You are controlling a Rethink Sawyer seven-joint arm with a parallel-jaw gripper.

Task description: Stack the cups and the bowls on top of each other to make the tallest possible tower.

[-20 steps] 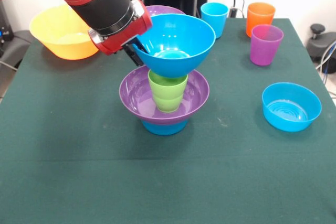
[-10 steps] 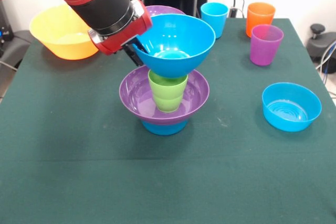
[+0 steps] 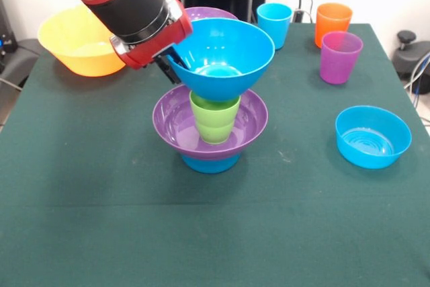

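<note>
The tower stands mid-table: a small blue bowl (image 3: 209, 163) lowest, a wide purple bowl (image 3: 173, 122) on it, and a lime green cup (image 3: 215, 119) upright inside that. The large blue bowl (image 3: 225, 48) is just above the green cup's rim. My gripper (image 3: 171, 65) is at that bowl's left rim, shut on it, with one finger inside the bowl and one outside. The light blue cup (image 3: 274, 21), orange cup (image 3: 333, 21) and purple cup (image 3: 340, 57) stand at the far right.
The large yellow bowl (image 3: 77, 45) sits at the far left beside my arm. A second purple bowl (image 3: 208, 13) shows behind the large blue bowl. Another small blue bowl (image 3: 373, 137) lies on the green cloth at the right.
My arm and the large blue bowl have shifted very slightly to the left. Nothing else has moved.
</note>
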